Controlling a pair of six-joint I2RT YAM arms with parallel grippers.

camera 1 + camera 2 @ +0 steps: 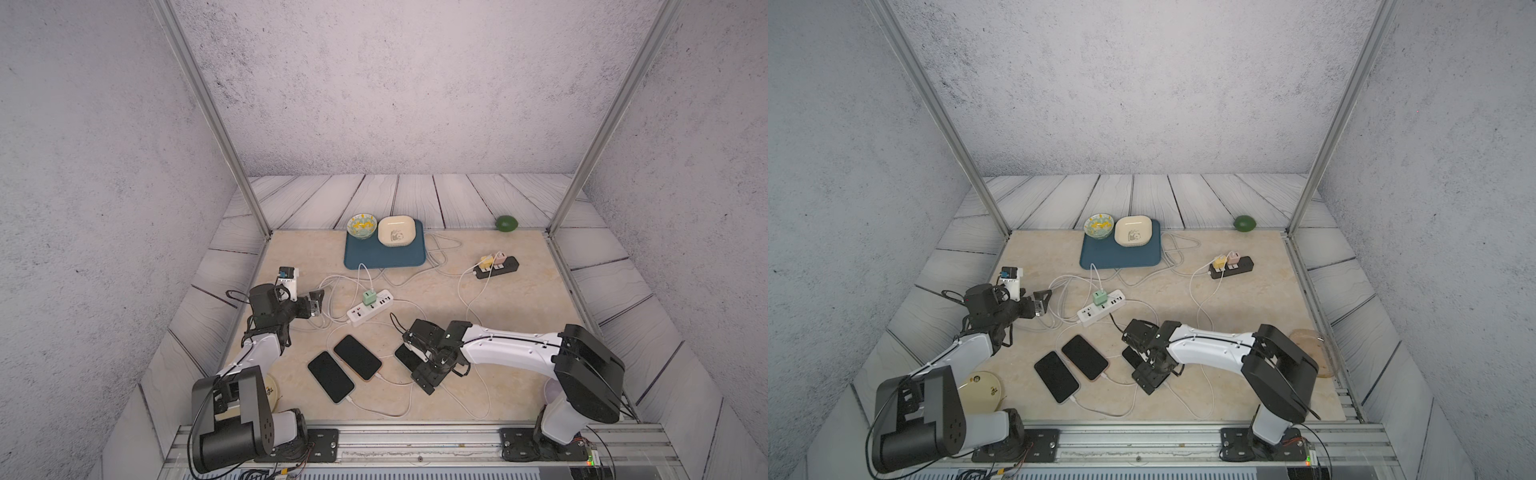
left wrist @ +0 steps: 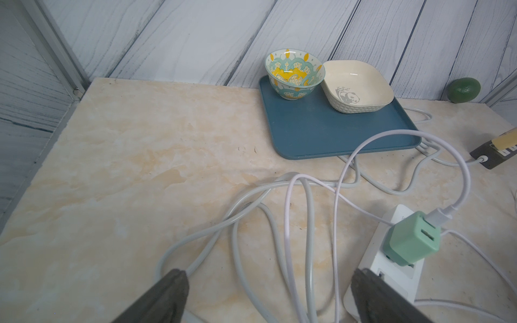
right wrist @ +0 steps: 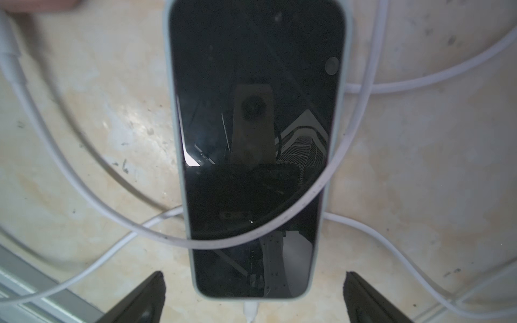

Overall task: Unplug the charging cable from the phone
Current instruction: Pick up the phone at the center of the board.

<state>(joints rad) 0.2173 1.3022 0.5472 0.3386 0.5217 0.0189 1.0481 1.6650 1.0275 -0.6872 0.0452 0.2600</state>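
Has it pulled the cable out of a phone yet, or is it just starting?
Nothing is done: the phone under the right pincer has its cable plug in. In hand: that pincer is open, astride the plug end, gripping nothing; the left pincer, also open, hangs over loose cords. Left: grip the plug and pull.

White arms (image 1: 511, 345) carry black joints (image 1: 590, 374) and dark fingers (image 2: 156, 299).

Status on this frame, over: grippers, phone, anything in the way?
Left gripper open, above cords by white power strip. Right gripper open over phone, holding nothing. Charging cable plugged in. Loose cable draped across it.
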